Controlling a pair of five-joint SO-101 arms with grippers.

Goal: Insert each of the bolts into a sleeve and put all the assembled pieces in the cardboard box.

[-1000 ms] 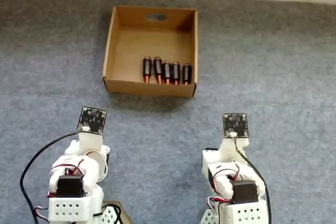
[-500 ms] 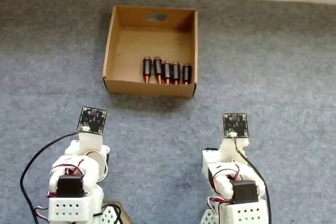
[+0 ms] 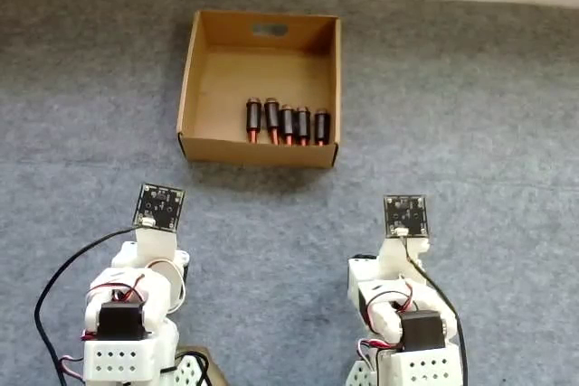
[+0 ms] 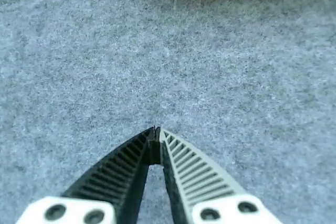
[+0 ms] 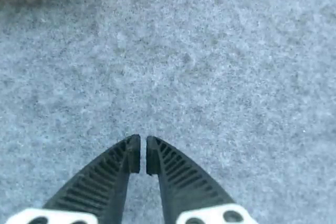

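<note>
Nothing has moved: five assembled pieces (image 3: 288, 122) lie side by side in the cardboard box (image 3: 258, 151). Both arms' jaws are together, empty, above the tabletop (image 3: 470, 88). The task looks finished.

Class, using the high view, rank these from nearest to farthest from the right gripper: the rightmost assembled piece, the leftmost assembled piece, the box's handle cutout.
From the right gripper:
1. Rightmost assembled piece, beside the right wall of the box.
2. Leftmost assembled piece, at the row's other end.
3. Handle cutout, in the far wall.
</note>
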